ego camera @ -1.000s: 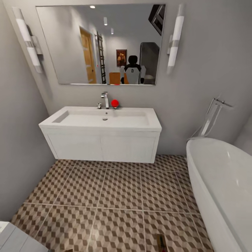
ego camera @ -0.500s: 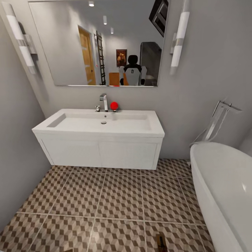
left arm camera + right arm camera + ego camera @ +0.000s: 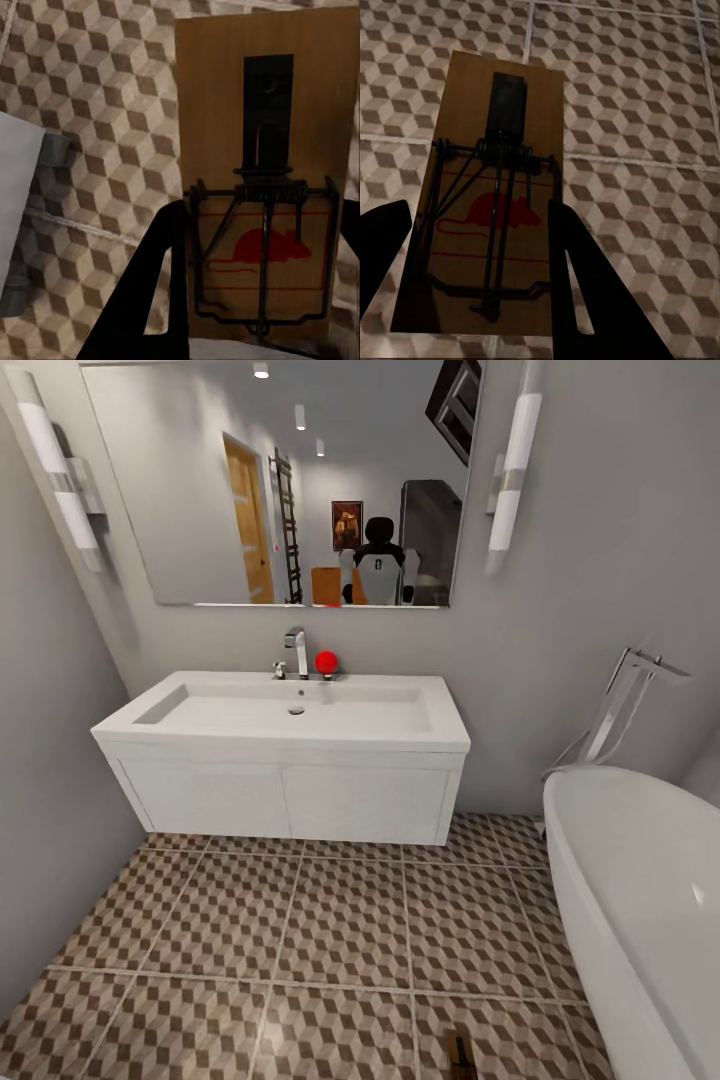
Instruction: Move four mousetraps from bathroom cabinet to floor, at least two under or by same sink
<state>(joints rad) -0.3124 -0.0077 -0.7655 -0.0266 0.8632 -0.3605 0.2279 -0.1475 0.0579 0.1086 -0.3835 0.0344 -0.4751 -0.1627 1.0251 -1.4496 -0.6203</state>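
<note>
Two mousetraps are showing, one in each wrist view. The left trap (image 3: 262,195) is sitting between the left gripper's (image 3: 262,300) dark fingers (image 3: 150,292), which are pressing against its long edges, so the pincer is clamped on it. The board is hanging above the cube-patterned floor (image 3: 97,142), its black plate pointing away from the wrist and its red mouse print lying near the wire spring. A white panel edge (image 3: 15,202) is showing at one side of that view.

The right trap (image 3: 491,202) is lying between the right gripper's (image 3: 480,247) two black fingers (image 3: 577,277), each touching a long side, so this pincer is also closed on its board. It is likewise hanging over the tiles, clear of them.

In the head view one sink (image 3: 290,710) is standing at the far wall, left of centre, with one chrome tap (image 3: 297,650) and a red ball (image 3: 326,661) just right of it. One mirror (image 3: 280,480) is hanging above, flanked by two tube lamps (image 3: 510,465). One bathtub (image 3: 640,900) is sitting at the right. A sliver of a trap (image 3: 461,1052) is peeking in at the near edge, over the floor.
</note>
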